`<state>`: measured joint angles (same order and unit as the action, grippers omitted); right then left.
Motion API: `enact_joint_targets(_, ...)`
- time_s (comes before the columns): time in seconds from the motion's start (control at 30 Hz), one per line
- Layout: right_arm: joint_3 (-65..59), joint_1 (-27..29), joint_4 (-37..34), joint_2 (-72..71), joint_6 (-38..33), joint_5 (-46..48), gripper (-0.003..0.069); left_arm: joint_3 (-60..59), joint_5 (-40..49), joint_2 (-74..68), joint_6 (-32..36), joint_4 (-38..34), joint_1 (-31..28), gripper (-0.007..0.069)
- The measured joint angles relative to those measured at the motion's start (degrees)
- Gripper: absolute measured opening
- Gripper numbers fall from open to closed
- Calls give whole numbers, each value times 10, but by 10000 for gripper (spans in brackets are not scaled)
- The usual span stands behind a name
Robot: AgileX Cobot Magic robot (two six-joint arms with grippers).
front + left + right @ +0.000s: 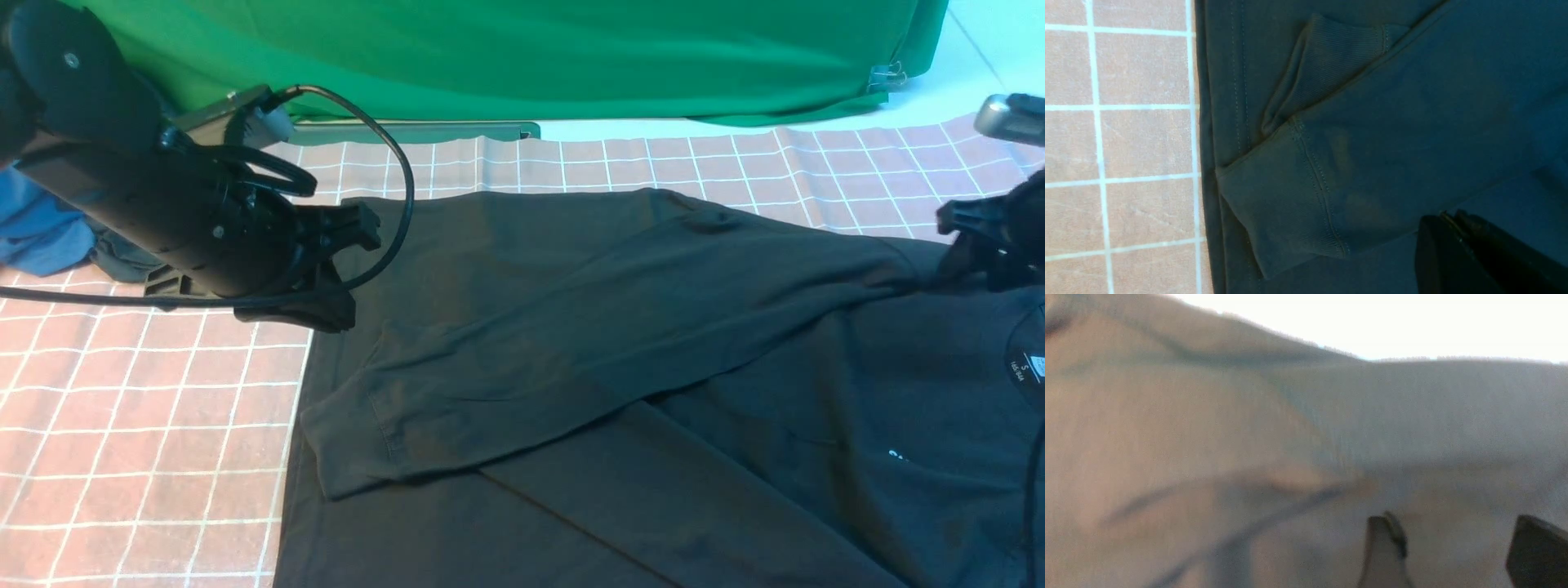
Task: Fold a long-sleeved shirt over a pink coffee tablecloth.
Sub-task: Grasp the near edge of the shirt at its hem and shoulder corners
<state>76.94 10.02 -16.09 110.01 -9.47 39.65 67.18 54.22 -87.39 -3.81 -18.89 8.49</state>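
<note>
The black long-sleeved shirt (pixel 694 425) lies spread on the pink coffee tablecloth (pixel 139 408). One sleeve is folded diagonally across its body, with the cuff (pixel 351 441) near the shirt's left edge. The white neck label (pixel 1038 367) and a bit of white print (pixel 894 456) show at the right. My left gripper (pixel 331 306) hovers above the shirt's far left corner. In the left wrist view it (pixel 1449 218) is shut and empty above two cuffs (pixel 1282 212). My right gripper (pixel 959 245) is at the shirt's shoulder. Its fingers (pixel 1384 543) stand apart over washed-out fabric, holding nothing.
A green cloth (pixel 531 57) hangs along the back, pinned by a metal clip (pixel 886 77). A blue garment (pixel 41 229) and a smaller dark grey one (pixel 122 257) lie at the far left behind my left arm. The left arm's cable (pixel 392 163) loops over the cloth.
</note>
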Motion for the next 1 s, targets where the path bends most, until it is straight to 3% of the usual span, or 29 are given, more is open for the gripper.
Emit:
enact_joint_targets(0.13,35,-21,-4,39,-5,-20,489,0,-4,0,1,0,0,11)
enact_joint_targets(0.37,79,-45,-7,92,-9,-35,482,0,-5,0,13,10,0,11)
enact_joint_targets(0.47,81,-46,-7,104,-19,-39,372,0,-5,0,13,11,0,11)
enact_joint_targets(0.53,82,-47,-7,105,-37,-42,219,0,-5,0,13,11,0,11)
enact_joint_targets(0.57,82,-47,-7,105,-39,-42,202,0,-5,0,13,11,0,11)
enact_joint_targets(0.6,82,-47,-7,104,-55,-45,101,0,-5,0,13,13,0,11)
enact_joint_targets(0.67,83,-47,-4,103,-65,-49,50,0,-5,0,13,13,0,11)
enact_joint_targets(1.0,83,-47,34,63,-73,-56,38,0,-5,0,13,13,0,12)
